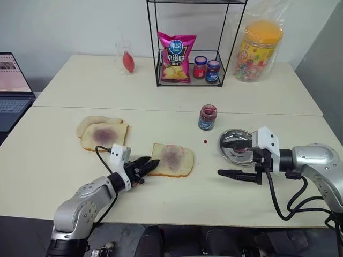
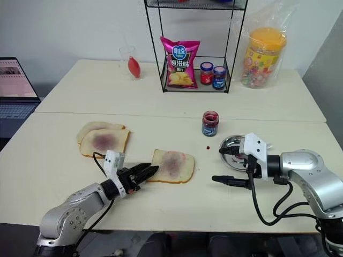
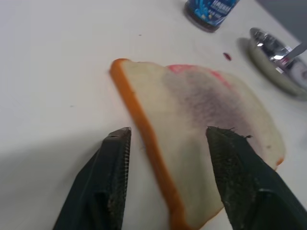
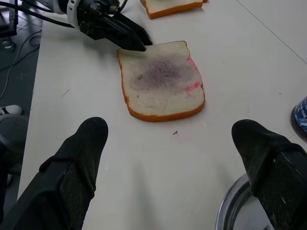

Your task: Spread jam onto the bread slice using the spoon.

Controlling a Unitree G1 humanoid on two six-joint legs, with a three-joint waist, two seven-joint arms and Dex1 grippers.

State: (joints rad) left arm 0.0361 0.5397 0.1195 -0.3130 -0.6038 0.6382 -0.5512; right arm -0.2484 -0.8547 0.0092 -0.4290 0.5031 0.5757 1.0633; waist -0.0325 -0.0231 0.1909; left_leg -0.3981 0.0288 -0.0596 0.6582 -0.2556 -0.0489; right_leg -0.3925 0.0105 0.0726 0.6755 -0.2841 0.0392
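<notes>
Chip bag [image 1: 176, 57] (in wire rack [image 1: 195, 43])

The pink foil crisp bag [image 1: 176, 56] standing in the black wire rack [image 1: 188, 40] at the back edge of the table carries a blue round logo and the Chinese characters 原滋味, with smaller print beneath that is too small to read. The labels on the small glass jars, on the big yellow-lidded tub and on the laptop screen are too fine to make out.
</notes>
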